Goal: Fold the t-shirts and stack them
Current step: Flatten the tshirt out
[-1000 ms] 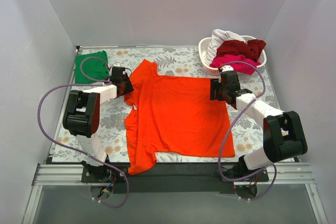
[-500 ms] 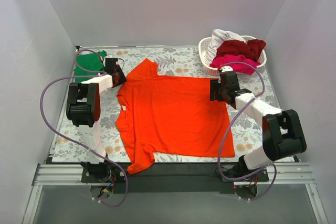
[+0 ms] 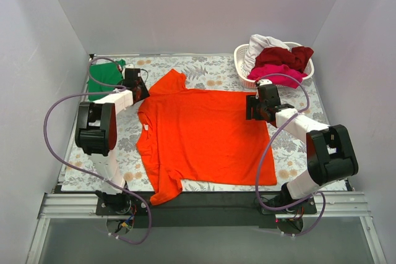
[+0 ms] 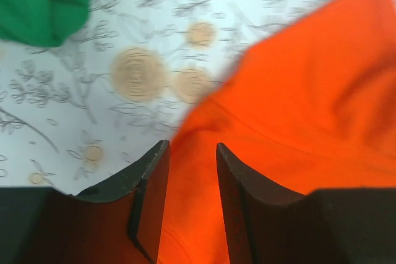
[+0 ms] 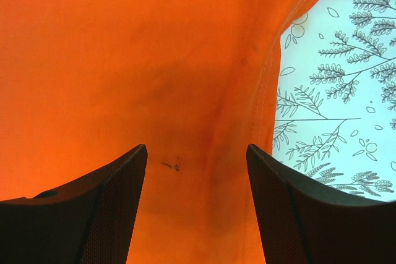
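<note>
The orange-red t-shirt (image 3: 204,134) lies spread flat on the table, collar to the left, hem to the right. My left gripper (image 3: 142,93) sits at its far left shoulder edge. In the left wrist view (image 4: 192,149) its jaws stand narrowly apart with orange cloth (image 4: 322,91) between and under them. My right gripper (image 3: 250,107) is part open just above the far hem corner (image 5: 154,60), holding nothing (image 5: 197,149). A folded green t-shirt (image 3: 105,78) lies at the far left, and also shows in the left wrist view (image 4: 43,1).
A white lattice basket (image 3: 243,77) at the far right holds a white shirt (image 3: 260,46), a dark red shirt (image 3: 288,57) and a magenta shirt (image 3: 281,73). The floral tablecloth (image 3: 210,69) shows around the shirt. White walls close in three sides.
My left gripper moved away to the far left, drawing the shirt's bunched left side out flat. My right gripper stayed at the hem corner, shifting only slightly.
</note>
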### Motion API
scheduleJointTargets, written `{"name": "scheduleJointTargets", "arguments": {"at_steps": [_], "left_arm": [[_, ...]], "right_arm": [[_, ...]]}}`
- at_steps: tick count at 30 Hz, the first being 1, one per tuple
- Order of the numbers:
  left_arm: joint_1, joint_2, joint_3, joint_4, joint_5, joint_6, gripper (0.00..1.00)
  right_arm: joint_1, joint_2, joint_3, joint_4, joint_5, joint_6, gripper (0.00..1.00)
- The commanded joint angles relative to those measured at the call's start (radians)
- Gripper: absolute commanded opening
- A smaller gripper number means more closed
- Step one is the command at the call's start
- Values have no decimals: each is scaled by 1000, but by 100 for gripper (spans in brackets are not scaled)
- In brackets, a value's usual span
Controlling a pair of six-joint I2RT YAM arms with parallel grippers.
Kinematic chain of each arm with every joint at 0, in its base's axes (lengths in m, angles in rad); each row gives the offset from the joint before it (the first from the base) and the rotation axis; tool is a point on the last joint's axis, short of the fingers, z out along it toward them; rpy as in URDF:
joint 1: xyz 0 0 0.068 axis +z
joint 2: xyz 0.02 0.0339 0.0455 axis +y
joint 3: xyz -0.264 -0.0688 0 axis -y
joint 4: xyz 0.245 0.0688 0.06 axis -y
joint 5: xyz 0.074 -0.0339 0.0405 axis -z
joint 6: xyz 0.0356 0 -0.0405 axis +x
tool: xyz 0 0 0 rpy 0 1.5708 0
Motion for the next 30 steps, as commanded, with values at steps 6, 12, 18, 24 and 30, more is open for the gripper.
{"name": "scheduleJointTargets", "arguments": {"at_steps": [6,12,18,24,30], "left_arm": [[-139,-105,-16,92,57,26,35],[-138,4,24,46,90,-3,34],[-122,106,70,20,136,-20,34],[-55,147,63,13,194,-47,34],[3,156,52,21,195,-55,34]], "right_arm": [[14,31,65,40,-12,24,60],[16,135,169,43,-25,9,60],[22,284,275,46,-21,2,59],[43,409,343,42,-22,-1,58],[85,491,398,25,-56,7,58]]}}
